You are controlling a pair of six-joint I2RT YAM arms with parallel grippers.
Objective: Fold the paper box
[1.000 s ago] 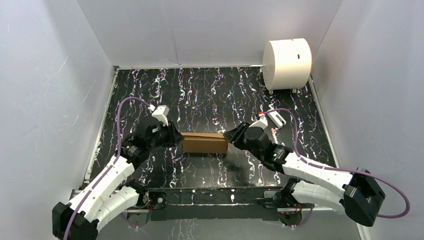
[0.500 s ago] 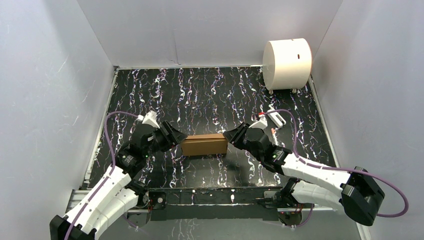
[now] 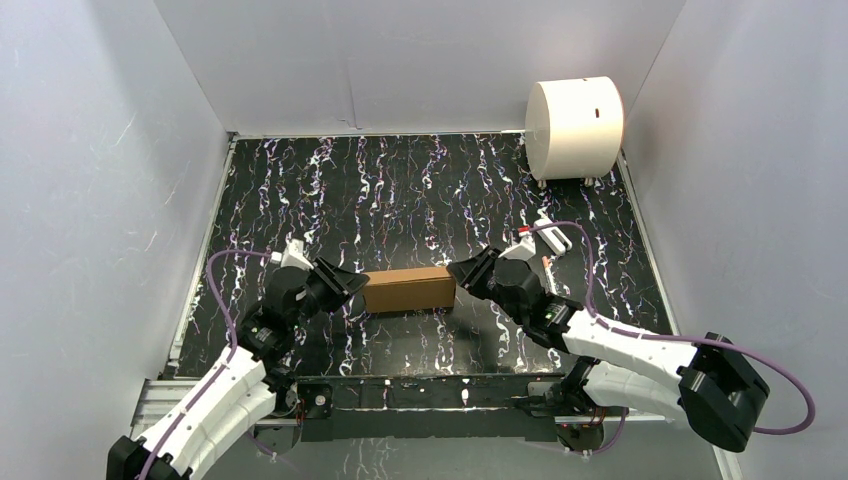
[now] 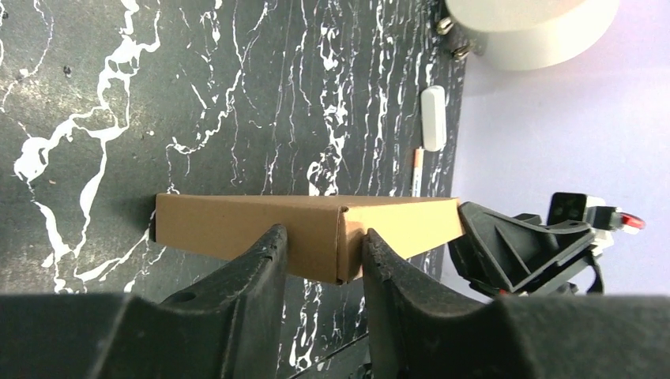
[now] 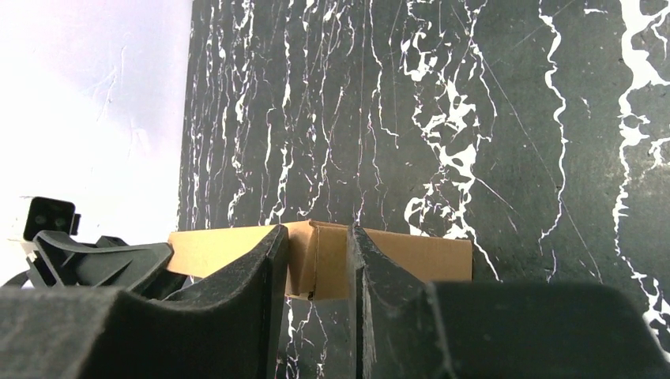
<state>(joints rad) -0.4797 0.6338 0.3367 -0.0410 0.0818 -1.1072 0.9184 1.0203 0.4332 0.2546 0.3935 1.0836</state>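
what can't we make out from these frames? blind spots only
Left gripper on the paper box: left wrist view, its fingers overlap the box end, so grip or gap is unclear.
Right gripper: same in right wrist view.
Box ends: top view, both grippers cover them.
Small white item: top view, too small to identify.
White cylinder: left wrist view, cut by the top edge.

Oblong brown paper box (image 3: 408, 289), folded up
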